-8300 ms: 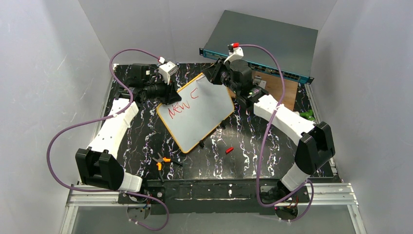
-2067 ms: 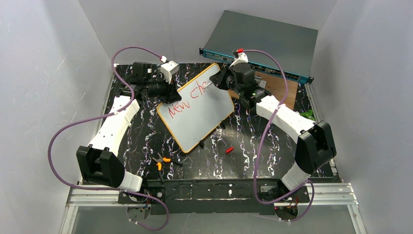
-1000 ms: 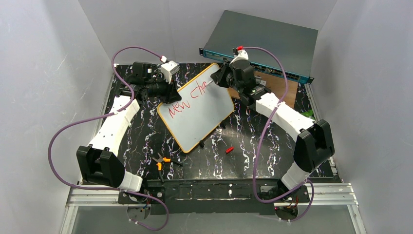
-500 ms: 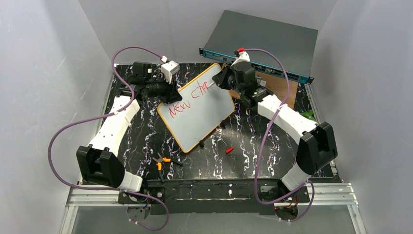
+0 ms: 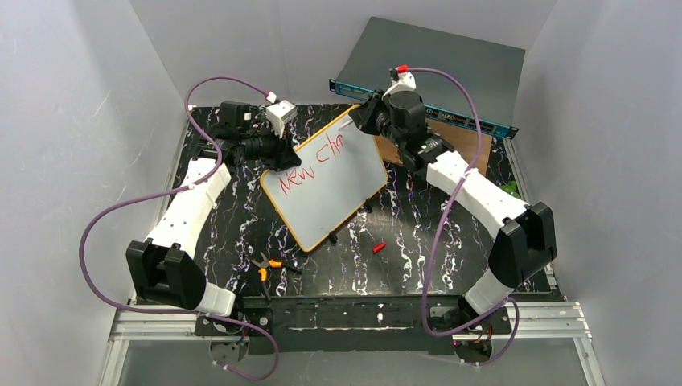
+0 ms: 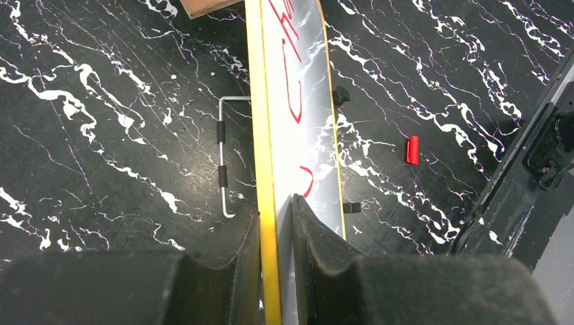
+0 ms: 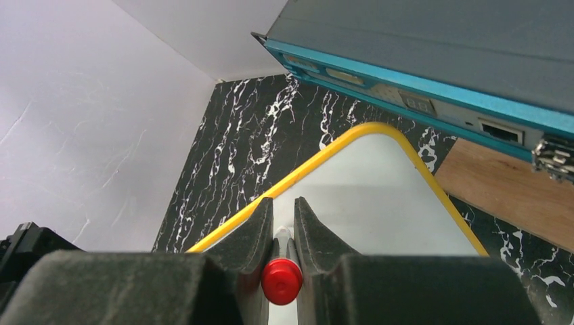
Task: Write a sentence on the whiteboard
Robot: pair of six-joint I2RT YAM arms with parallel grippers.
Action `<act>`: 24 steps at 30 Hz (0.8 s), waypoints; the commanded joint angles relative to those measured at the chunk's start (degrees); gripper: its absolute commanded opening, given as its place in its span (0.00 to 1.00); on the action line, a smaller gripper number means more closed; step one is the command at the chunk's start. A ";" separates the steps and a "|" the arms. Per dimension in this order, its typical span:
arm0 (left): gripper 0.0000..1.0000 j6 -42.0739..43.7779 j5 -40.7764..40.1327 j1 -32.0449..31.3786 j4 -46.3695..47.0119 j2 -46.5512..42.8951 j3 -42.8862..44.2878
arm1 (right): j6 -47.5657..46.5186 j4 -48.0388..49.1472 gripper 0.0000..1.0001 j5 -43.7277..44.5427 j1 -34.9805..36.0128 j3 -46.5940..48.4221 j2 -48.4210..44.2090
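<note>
A: The right arm has swung toward the far corner. On the whiteboard (image 5: 326,181), propped mid-table, the sentence (image 5: 312,163) now reaches "new cha".
B: It looks stiff, light and slick, so it's best taken by the rim. The left gripper (image 6: 276,215) is clamped on that edge.
A: The right gripper (image 7: 283,203) pinches the marker (image 7: 281,279), which only its wrist view shows.

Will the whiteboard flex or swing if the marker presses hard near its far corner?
Probably stiff: the whiteboard shows a straight rim. It may pivot, since the left gripper pinches only one edge, away from the marker in the right gripper.
</note>
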 commanded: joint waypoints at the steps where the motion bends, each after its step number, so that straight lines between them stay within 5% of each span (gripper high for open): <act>1: 0.00 4.72 -1.85 -0.48 -0.88 -1.42 0.81 | -0.55 3.15 0.01 1.18 -0.08 2.87 1.30; 24: 0.00 4.63 -1.79 -0.52 -0.62 -1.44 0.51 | -0.57 2.88 0.01 1.12 -0.04 -4.51 0.52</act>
